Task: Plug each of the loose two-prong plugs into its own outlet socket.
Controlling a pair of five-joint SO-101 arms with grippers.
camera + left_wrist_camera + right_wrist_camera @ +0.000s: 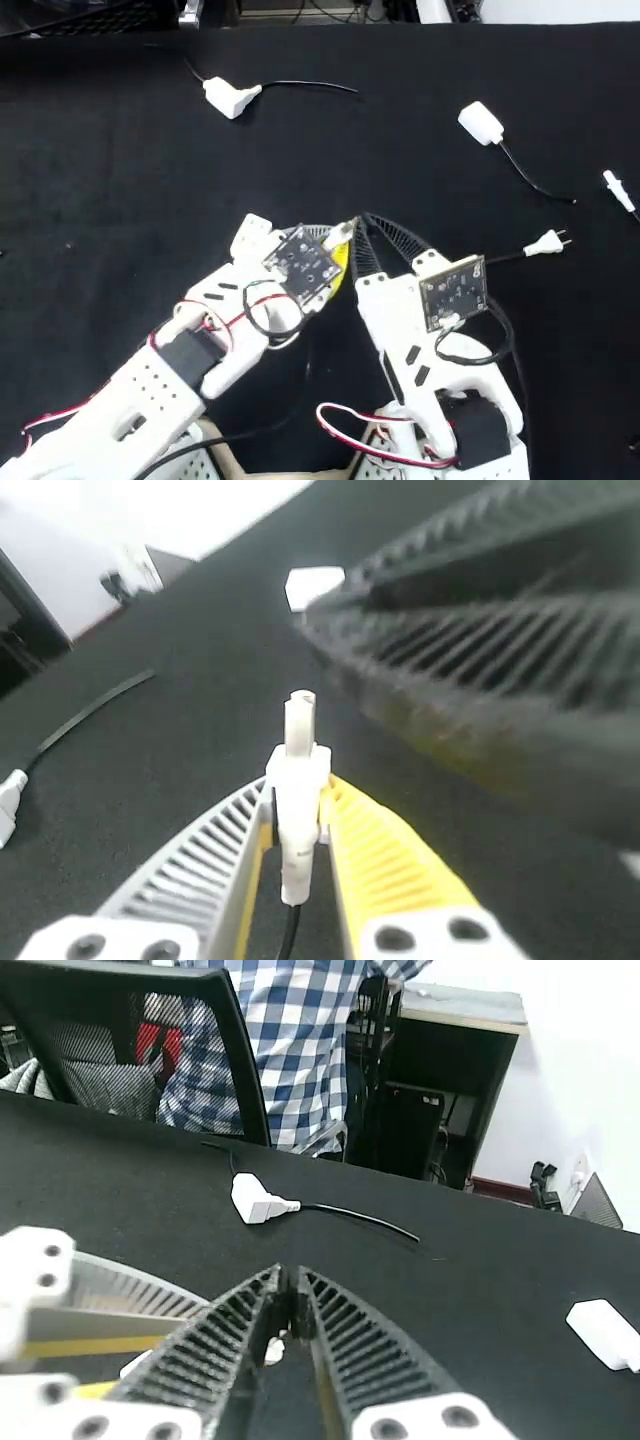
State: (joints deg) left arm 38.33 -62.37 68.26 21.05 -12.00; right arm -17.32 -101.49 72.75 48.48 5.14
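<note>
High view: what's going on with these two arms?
The left arm's white-and-yellow gripper is shut on a small white plug with a black cord, near the middle of the black table. The right arm's black ribbed gripper sits closed right beside it. Two white outlet sockets on black cords and a white two-prong plug lie apart, farther out.

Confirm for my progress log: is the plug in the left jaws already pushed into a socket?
No, the jaws of the left gripper clamp the white plug, its tip bare in the air above the table.
</note>
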